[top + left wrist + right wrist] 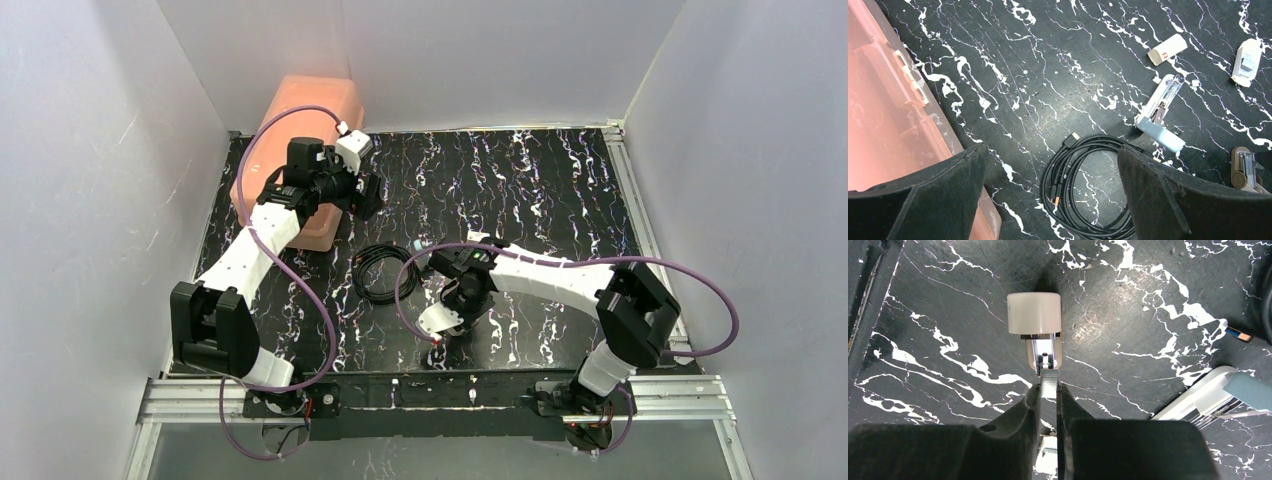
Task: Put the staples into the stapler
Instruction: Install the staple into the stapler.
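Right pincer (1049, 392) clenches the staples (1049, 376), tip at the channel of the beige stapler (1034, 315); left pincer (1052, 150), released, hangs well away from it

The left arm (248, 252) and right arm (552, 268) have white shells between chunky black joint blocks. A purple cable (399, 290) loops along each from six o'clock. The tool fingers (933, 197) are matt black wedges.

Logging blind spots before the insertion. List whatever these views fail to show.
Right wrist: the staples extend back between the right gripper's fingers, hiding the strip's length.
Right wrist: the light-blue stapler is cut off by the right edge and the gripper.
Left wrist: the white box's print is too small to read.
Top external: the right arm covers the staples.
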Action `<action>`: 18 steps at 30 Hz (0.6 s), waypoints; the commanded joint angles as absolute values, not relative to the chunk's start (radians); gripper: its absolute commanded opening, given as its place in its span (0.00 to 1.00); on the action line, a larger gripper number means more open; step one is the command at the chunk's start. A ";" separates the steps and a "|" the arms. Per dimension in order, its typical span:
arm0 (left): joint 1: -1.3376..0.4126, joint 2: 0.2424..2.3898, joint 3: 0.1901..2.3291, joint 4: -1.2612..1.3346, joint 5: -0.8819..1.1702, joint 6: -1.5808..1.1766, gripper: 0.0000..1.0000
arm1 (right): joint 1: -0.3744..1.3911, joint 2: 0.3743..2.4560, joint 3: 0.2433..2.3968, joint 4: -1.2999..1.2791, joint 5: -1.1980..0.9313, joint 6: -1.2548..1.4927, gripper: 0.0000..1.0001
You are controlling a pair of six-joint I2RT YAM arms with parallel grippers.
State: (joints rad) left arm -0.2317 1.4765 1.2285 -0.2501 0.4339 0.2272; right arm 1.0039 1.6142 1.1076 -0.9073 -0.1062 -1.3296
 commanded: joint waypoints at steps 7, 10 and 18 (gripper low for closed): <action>-0.225 1.427 1.213 -0.242 0.456 0.230 0.99 | 1.011 1.599 1.110 -0.923 -0.118 -1.304 0.11; -0.225 1.429 1.216 -0.242 0.456 0.230 0.98 | 1.010 1.611 1.108 -0.925 -0.123 -1.299 0.11; -0.224 1.434 1.216 -0.239 0.455 0.226 0.98 | 1.016 1.632 1.107 -0.921 -0.121 -1.284 0.12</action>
